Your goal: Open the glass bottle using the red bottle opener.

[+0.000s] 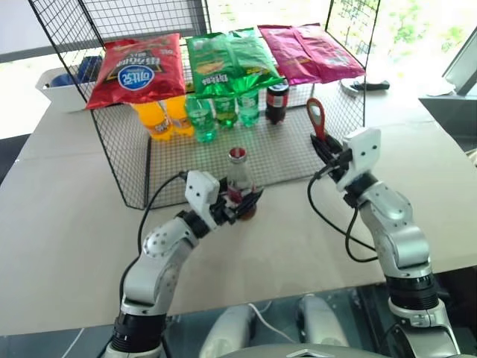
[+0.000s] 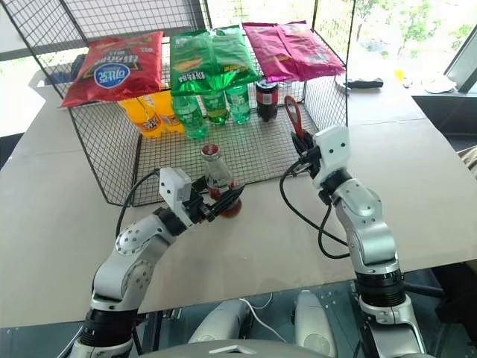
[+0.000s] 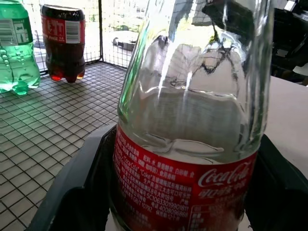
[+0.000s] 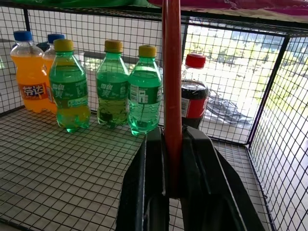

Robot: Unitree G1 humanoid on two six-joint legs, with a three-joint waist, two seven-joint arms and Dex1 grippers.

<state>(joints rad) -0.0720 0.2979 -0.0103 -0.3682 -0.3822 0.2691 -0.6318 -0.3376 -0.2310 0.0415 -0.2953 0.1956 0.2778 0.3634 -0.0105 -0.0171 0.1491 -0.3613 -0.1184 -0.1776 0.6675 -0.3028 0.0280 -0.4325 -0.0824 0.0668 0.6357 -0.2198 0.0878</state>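
Fingers of the left gripper (image 1: 240, 203) sit on either side of the glass bottle (image 1: 238, 177) at its red label, one black finger (image 3: 79, 192) on each flank, though whether they press the glass cannot be told. On the right gripper (image 1: 325, 149) the 2 fingers are clamped flat on the handle of the red bottle opener (image 1: 316, 117), whose loop head points up.

The bottle stands upright at the front edge of the wire rack (image 1: 223, 160), its small red cap still on. It is clear glass with a slender neck, and a red label wraps the lower body.

Risk lies mainly in the hold on the bottle: glass is smooth, and if the left grip is loose, levering at the cap could twist or tip it onto the table (image 1: 59, 209). The opener is thin and pinched only at its handle, so it may pivot between the fingers under load. Opener and cap are apart now, and a poorly aligned approach could knock the neck sideways.
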